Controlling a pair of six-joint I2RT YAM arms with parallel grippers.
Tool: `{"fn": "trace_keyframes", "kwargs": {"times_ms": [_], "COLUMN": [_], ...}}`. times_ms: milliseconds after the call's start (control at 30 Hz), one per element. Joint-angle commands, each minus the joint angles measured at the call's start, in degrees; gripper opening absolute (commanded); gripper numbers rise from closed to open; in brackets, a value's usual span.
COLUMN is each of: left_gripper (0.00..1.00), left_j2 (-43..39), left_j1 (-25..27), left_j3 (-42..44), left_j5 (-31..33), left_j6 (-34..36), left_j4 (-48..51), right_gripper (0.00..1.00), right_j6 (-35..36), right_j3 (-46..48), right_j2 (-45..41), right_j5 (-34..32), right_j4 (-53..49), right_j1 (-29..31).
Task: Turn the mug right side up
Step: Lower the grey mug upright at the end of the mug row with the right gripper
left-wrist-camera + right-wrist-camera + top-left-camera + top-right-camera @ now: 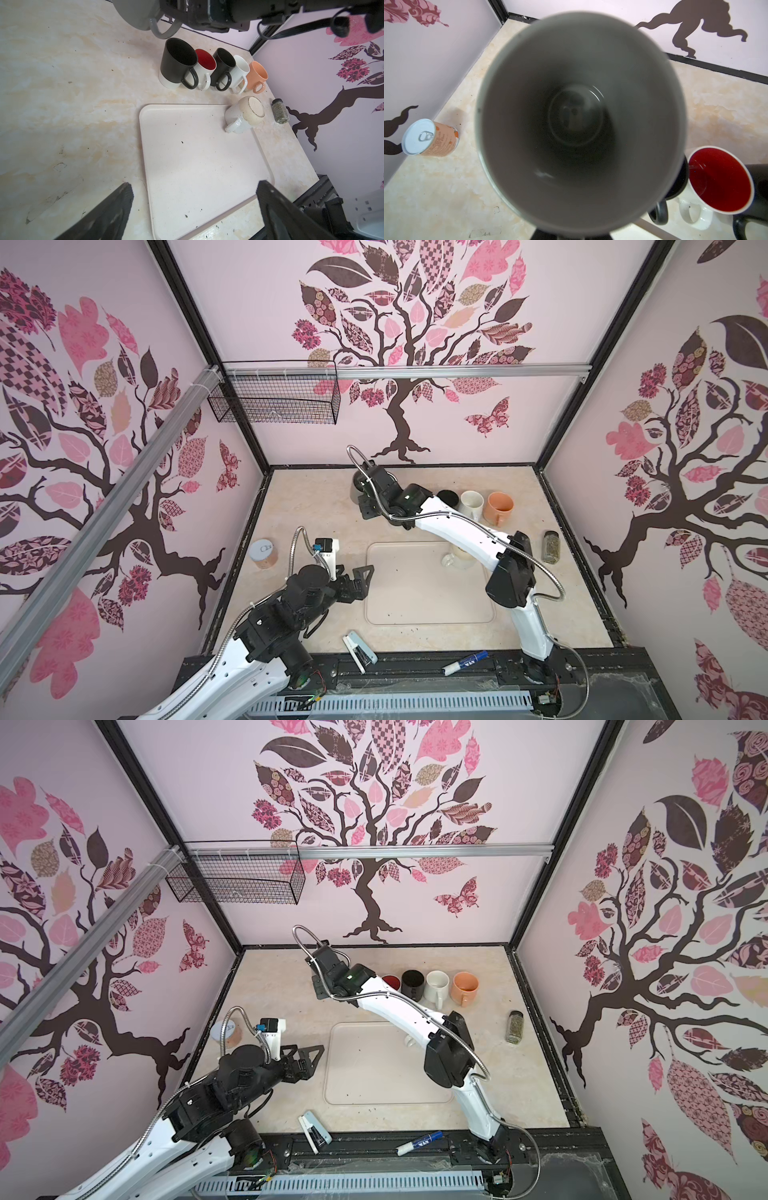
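Grey ceramic filled my right wrist view: the grey mug (581, 87) faced mouth-up toward the camera. It was at the left end of the row of mugs (214, 68) at the back of the bench (62, 93). My right gripper (365, 499) was closed on it, seemingly at the wall near the handle, though the exact contact was hidden. Whether its base rested on the bench I could not tell. My left gripper (359, 578) hung wide open and empty by the left edge of the tray (187, 166).

Findings on risk: the black-and-white mug (176, 64) stood just beside the grey one. A sideways drift on lowering or withdrawal could knock it and disturb the row. Release before the base sat flat could tip or drop the grey mug. A speckled mug (245, 113) stood base-up at the tray's far corner, unattended.
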State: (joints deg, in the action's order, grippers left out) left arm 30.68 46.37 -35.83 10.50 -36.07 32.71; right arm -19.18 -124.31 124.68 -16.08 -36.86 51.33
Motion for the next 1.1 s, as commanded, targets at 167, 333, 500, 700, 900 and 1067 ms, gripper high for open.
{"fn": "trace_keyframes", "kwargs": {"times_ms": [167, 333, 500, 700, 900, 1067], "left_gripper": [0.96, 0.96, 0.96, 0.96, 0.96, 0.96], "left_j2": [-1.58, -1.83, -1.95, -1.93, -1.79, -1.36], "left_j1": [-0.14, -0.13, -0.13, -0.14, -0.14, -0.14], "left_j3": [1.22, 1.21, 1.31, 1.38, 1.73, 1.76], "left_j5": [0.83, 0.91, 0.92, 0.73, 0.61, 0.31], "left_j6": [0.52, 0.57, 0.53, 0.43, 0.38, 0.38], "left_j4": [0.85, 0.97, 1.0, 0.88, 0.47, 0.16], "right_gripper": [0.0, 0.0, 0.0, 0.0, 0.0, 0.0], "right_j6": [1.34, 1.43, 1.48, 1.28, 1.18, 0.7], "right_j3": [-7.76, -8.0, -8.24, -8.3, -7.0, -5.52], "right_j2": [6.31, 8.28, 9.9, 11.44, 11.7, 11.42], "right_j5": [-2.26, -2.43, -1.24, -0.31, -0.05, 1.02], "right_j4": [-1.17, -1.63, -1.9, -2.94, -2.51, -2.0], "right_j1": [0.42, 0.27, -0.22, -1.46, -1.93, -2.72]}}
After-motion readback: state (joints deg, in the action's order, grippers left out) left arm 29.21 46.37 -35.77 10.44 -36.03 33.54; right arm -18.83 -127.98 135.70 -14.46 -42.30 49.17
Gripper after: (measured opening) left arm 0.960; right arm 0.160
